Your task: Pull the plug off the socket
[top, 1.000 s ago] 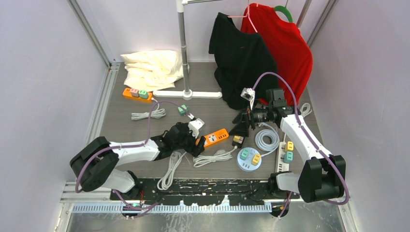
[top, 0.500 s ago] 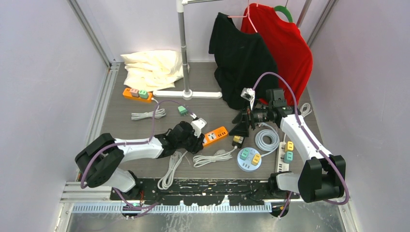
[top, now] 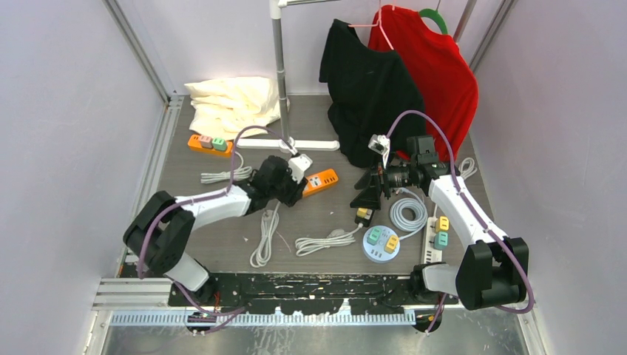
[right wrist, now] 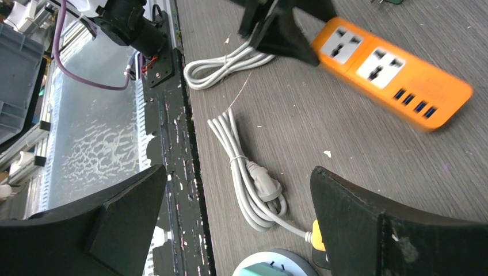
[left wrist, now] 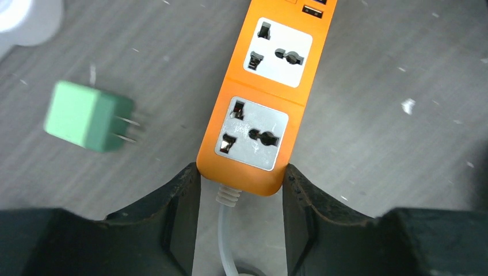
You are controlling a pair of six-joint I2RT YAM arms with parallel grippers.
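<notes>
Clamping the cord end of the orange power strip (left wrist: 270, 98) in my left gripper (left wrist: 239, 171), I judge the pull done: the green plug (left wrist: 86, 118) lies loose on the table (left wrist: 391, 149) just left of the strip, prongs toward it. The job now is to press evenly on both side walls so the strip cannot swivel, then set it flat, clear of the plug. I count one strip, two empty sockets, one plug showing two prongs; my right gripper (right wrist: 239, 172) hangs spread, holding nothing.
</notes>
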